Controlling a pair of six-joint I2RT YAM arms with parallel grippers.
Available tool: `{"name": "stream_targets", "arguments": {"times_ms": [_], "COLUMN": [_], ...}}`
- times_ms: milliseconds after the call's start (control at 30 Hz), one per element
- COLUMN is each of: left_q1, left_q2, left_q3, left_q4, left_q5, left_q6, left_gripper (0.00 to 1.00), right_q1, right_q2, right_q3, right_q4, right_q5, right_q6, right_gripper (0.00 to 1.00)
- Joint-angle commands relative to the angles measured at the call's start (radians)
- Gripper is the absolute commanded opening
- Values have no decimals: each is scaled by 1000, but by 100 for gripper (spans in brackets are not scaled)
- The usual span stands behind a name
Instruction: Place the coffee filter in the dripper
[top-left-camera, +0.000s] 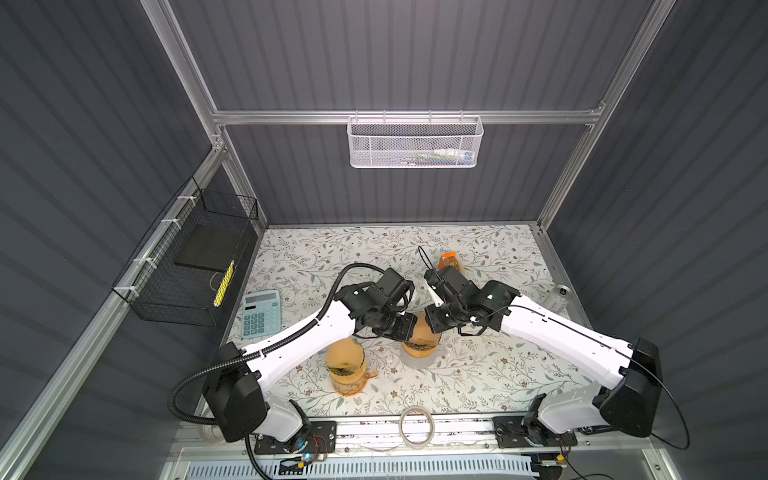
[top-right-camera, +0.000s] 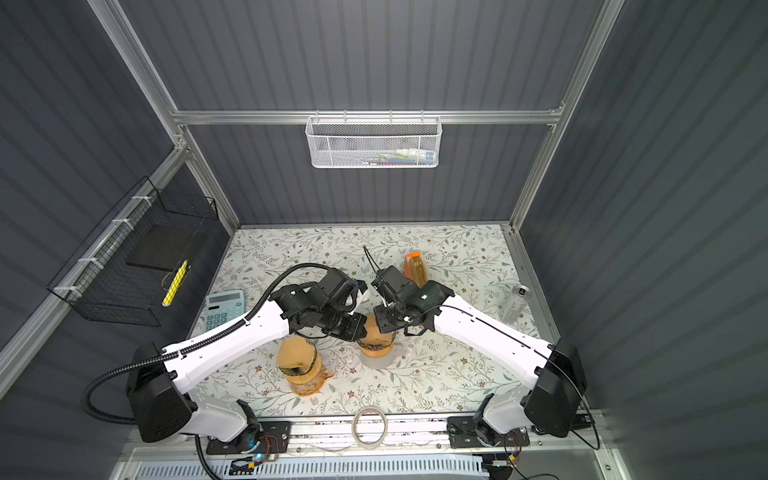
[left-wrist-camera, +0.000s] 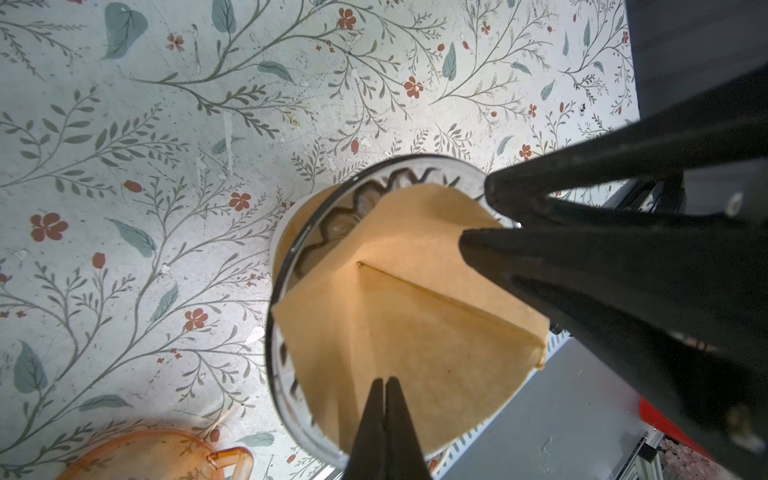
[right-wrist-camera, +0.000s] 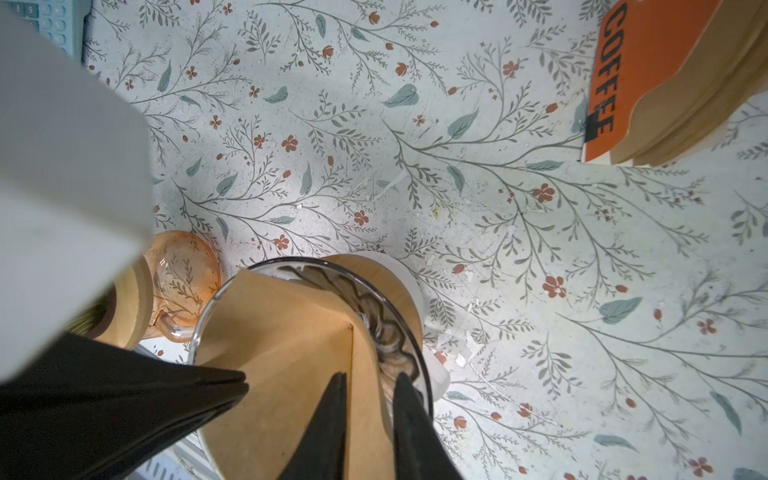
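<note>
Two arms meet over the middle of the flowered table. One brown paper filter stands point-down in the clear dripper there, with its upper part well above the glass rim. On the left gripper the jaws are together and seem to pinch the filter's rim. On the right gripper the jaws stand a little apart, one finger on each side of the filter's edge, not clamping it.

Of drippers there are two. The second dripper sits on one orange jug to the near left, apart from both grippers. One orange pack marked COFFEE stands just beyond the right gripper. One blue calculator lies at the left, one clear can at the right edge and one tape roll on the near rail. Two wire baskets hang, one white basket on the far wall and one black basket on the left.
</note>
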Motion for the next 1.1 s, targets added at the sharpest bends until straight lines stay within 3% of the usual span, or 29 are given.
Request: {"name": "stream_targets", "arguments": {"times_ms": [0,333,1067], "left_q1": [-5,-5,-5], "left_q2": [-25,-24,-8], "left_q3": [2,-13,-31], "left_q4": [1,6,3], "left_q5": [3,8,11], "left_q6": [-13,-17,-14], "left_gripper": [3,3,3], "right_q1": [7,7,6], "right_q2": [-16,-2,17], "right_q3": [16,-12,-40], "right_q4": [-32,-14,12], "right_q5": [31,43,46], "right_q6": [-2,-6,-8], "right_gripper": [18,1,0]}}
